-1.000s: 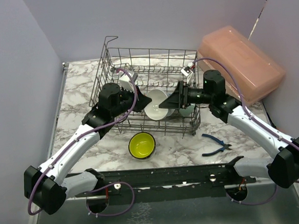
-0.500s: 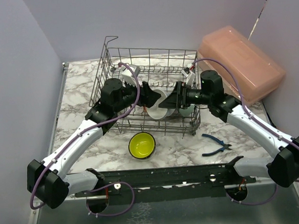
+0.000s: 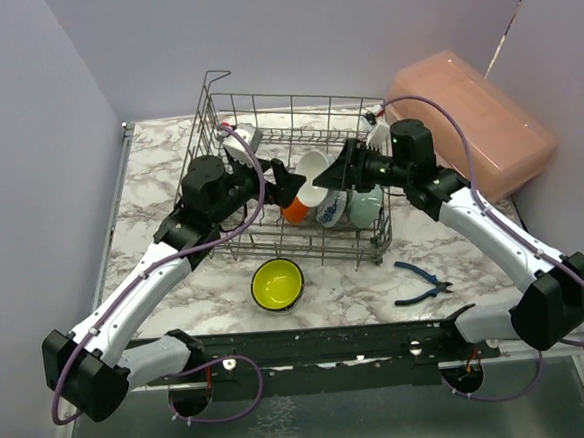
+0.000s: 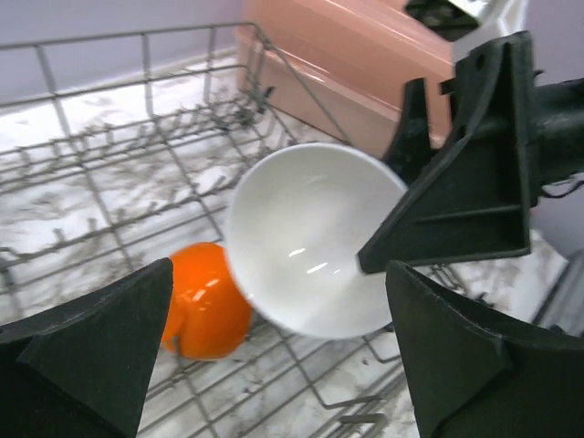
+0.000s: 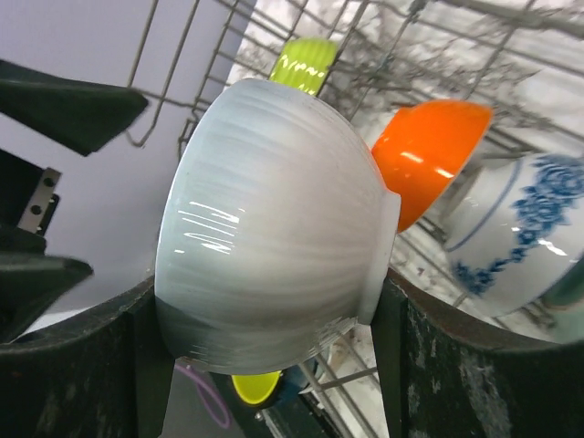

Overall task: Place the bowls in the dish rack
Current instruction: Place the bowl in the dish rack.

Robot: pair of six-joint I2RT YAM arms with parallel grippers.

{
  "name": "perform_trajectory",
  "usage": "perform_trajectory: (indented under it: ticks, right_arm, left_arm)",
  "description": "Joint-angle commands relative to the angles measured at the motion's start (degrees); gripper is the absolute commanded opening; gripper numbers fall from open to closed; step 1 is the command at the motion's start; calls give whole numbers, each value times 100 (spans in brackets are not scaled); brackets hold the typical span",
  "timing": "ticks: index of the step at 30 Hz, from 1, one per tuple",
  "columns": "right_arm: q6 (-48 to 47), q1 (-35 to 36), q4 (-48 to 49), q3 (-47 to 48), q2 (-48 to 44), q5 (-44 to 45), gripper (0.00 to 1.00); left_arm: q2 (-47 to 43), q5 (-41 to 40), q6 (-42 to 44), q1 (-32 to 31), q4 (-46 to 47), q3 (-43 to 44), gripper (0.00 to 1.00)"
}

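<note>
Overhead camera looks down past the arm bases (image 3: 181,349) onto the dish rack (image 3: 207,135); both wrist cameras frame the white bowl (image 4: 310,242) closely, from opposite sides.

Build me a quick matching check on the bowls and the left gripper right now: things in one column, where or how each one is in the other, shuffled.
Things
1. white round ceramic bowl
2. orange glossy round bowl
3. yellow-green round bowl
4. left gripper

Places or states
A. on the marble table, in front of the grey wire dish rack
B. open, holding nothing
C. gripped by the right gripper
D. lying inside the dish rack

Pairs: 1-C, 2-D, 3-A, 4-B
</note>
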Motion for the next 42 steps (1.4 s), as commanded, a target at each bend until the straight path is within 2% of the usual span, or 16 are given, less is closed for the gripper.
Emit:
perform_trajectory:
  ticks: [1, 9, 13, 18, 23, 31, 38, 40, 42]
  right_arm:
    - [-289, -304, -63, 346, 13, 201, 0]
    - [-701, -583, -495, 482, -35, 504, 0]
    - [-830, -692, -616, 572, 5, 429, 0]
    - [-967, -814, -733, 701, 122, 365, 0]
    - [-1090, -927, -827, 797, 216, 278, 0]
    - [-1471, -995, -1207, 1034, 361, 747, 0]
    - [-1905, -995, -1723, 1558, 564, 1791, 0]
    - [-2001, -995, -1822, 1694, 617, 2041, 0]
    - [-2069, -995, -1880, 1812, 673, 2263, 0]
  left_arm:
    - [-229, -1176, 882, 187, -525, 107, 99]
    - [103, -4467, 1896, 436, -1673, 877, 99]
    - [485, -5480, 2127, 812, -2225, 1148, 99]
    - [860, -4455, 1866, 1665, -2807, 1191, 97]
    - [1319, -4262, 1620, 2132, -3285, 1204, 90]
    - [1284, -3145, 1272, 2272, -3424, 1125, 54]
    - [810, -2214, 386, 2272, -3410, 713, 46]
    - [692, -1873, 166, 2265, -3334, 576, 33]
    - [619, -1577, -5, 2264, -3339, 501, 14]
